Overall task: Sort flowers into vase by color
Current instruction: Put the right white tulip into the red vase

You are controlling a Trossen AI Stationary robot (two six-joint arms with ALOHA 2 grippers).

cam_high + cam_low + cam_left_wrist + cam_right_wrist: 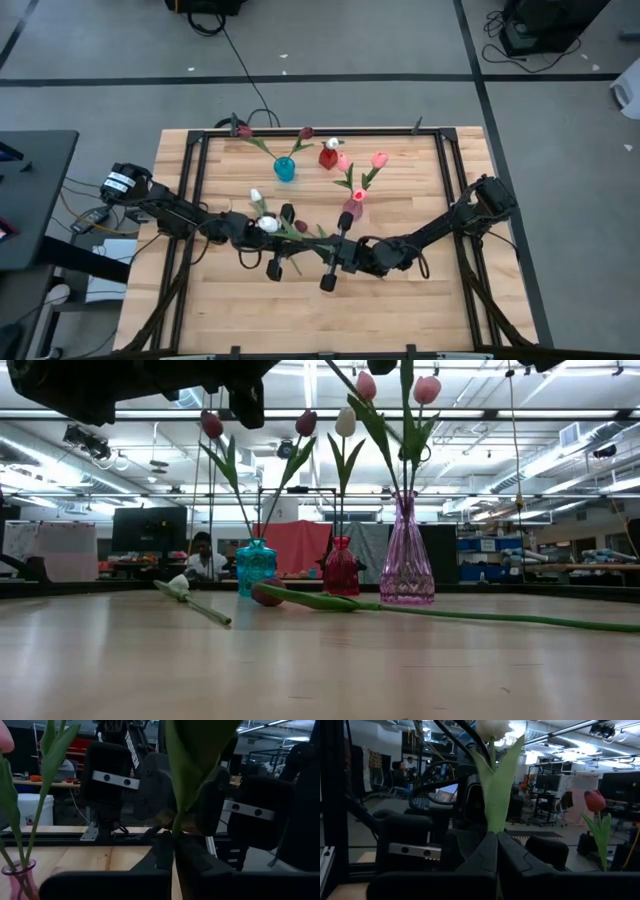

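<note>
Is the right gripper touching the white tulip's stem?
Touching. The right wrist view shows the right gripper with its fingers closed together on the green stem of the white tulip, which stands upright out of them with no gap.

Three glass vases: teal (255, 566), red (341, 571), pink (405, 555). Nine tulips: six in vases, two lying flat, one white (491, 728) held.

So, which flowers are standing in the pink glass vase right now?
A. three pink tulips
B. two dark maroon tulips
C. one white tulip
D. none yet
A: the high view shows the tall pink glass vase holding three pink-headed artificial tulips, while the teal glass vase holds the maroon tulips and the red glass vase holds a white tulip.
</note>
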